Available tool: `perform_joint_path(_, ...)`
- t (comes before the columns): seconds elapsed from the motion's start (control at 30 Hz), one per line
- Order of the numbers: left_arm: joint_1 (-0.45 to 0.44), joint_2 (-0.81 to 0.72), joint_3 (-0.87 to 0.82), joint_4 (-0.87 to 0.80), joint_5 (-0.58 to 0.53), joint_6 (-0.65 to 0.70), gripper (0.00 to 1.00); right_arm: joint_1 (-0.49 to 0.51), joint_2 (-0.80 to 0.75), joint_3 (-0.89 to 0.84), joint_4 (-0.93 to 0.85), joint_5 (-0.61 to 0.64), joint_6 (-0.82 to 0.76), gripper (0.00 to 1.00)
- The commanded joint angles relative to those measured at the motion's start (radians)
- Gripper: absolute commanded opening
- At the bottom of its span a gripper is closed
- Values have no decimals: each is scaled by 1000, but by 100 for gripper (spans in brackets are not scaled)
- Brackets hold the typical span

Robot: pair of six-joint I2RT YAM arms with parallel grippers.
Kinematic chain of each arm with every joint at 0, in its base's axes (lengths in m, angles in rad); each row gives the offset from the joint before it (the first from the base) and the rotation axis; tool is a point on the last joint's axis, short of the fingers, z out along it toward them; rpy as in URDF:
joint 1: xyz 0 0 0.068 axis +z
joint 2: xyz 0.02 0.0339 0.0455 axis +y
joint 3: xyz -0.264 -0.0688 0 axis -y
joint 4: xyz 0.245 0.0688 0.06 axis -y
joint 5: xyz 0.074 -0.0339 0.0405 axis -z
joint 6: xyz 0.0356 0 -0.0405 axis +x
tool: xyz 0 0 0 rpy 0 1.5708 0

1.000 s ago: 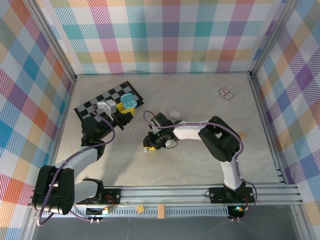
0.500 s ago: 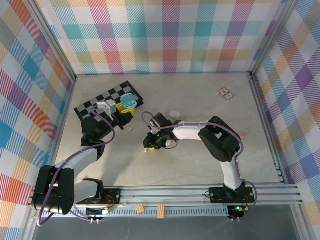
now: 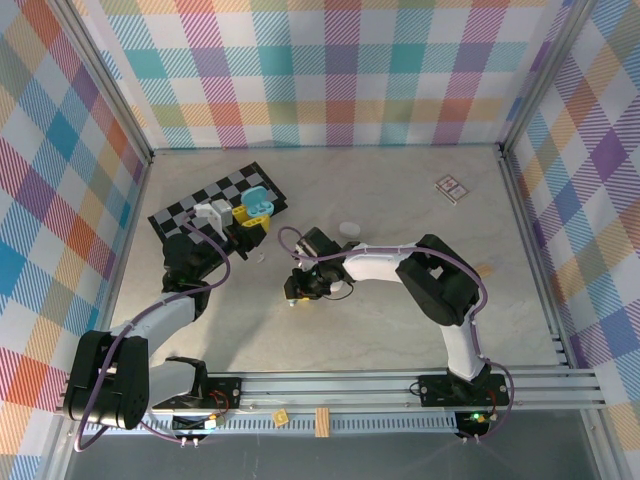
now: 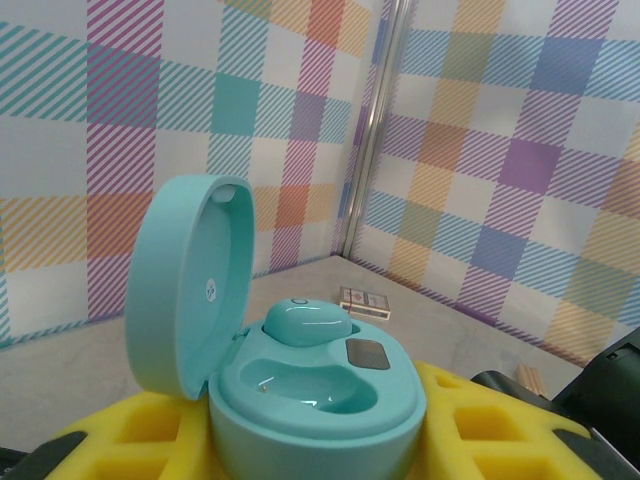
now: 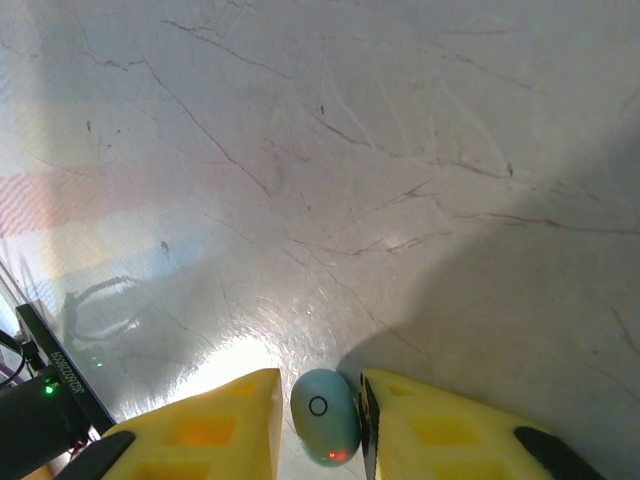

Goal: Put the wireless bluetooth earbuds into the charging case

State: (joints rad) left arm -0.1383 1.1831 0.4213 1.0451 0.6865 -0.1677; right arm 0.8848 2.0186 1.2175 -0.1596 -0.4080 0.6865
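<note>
Right wrist view: the tiny pale-teal plastic earbud, judged light and slick, is flanked sidewise by the right hand; whether it is pinched cannot be told.

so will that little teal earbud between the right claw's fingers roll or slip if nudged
Probably rolls: the earbud looks rounded and egg-shaped on a smooth table. Its smooth shell may squirt out from the right claw. Likely light, being so small.

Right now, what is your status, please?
Left gripper shut on open turquoise plastic case, one well empty. Right gripper straddles pale turquoise earbud, grip unclear. No obstacle seen.
</note>
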Motion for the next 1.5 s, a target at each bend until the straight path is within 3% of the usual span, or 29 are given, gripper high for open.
perform_joint_path(0.0, 12, -8, 10, 18, 4, 9, 37, 29, -20, -1, -87, -12, -39, 27)
perform_joint_path(0.37, 10, -19, 9, 4, 0, 23, 37, 32, -66, -27, -60, 35, -46, 19)
perform_joint_path(0.6, -20, -43, 13, -67, -24, 89, 37, 7, -213, -103, -35, 129, -50, 19)
perform_joint_path(0.83, -73, -60, 15, -133, -58, 168, 37, -98, -423, -184, -80, 191, -55, 19)
perform_joint_path(1.13, -246, -59, 17, -225, -197, 347, 38, -205, -666, -117, -229, 243, -134, 20)
perform_joint_path(1.47, -419, 67, 70, -205, -360, 456, 37, -211, -706, 7, -230, 194, -159, 20)
